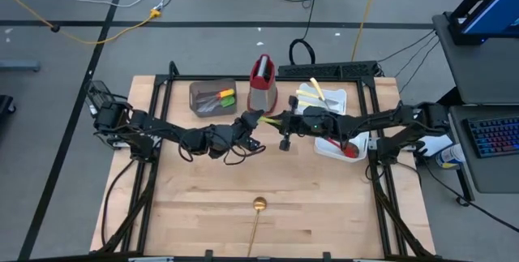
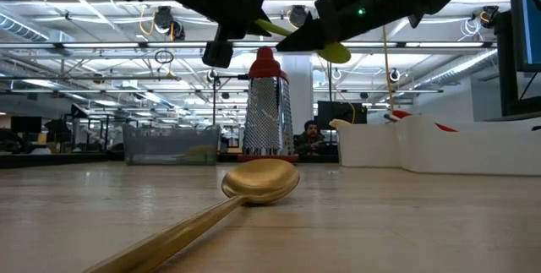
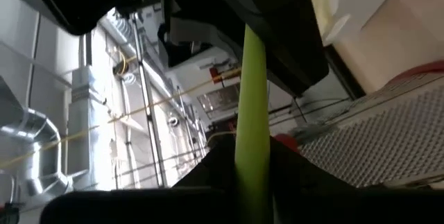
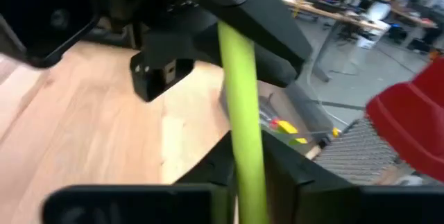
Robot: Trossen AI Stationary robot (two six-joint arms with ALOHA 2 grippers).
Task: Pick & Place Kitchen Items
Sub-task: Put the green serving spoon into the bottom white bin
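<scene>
Light wooden table [image 1: 203, 205] on a grey floor; industrial hall with ceiling pipes behind. Both grippers meet just in front of the grater [image 1: 261, 83]: left gripper [image 1: 247, 121] and right gripper [image 1: 285, 122] each clamped narrow on the green utensil [image 1: 268, 119]. Gold spoon [image 1: 258, 213] lies well nearer the front edge

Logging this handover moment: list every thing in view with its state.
Green utensil: lifted, held between both grippers.
Left gripper: shut on it.
Right gripper: shut on it.
Gold spoon: flat on table.
Grater: upright.
Brown bin: holding utensils.
</scene>
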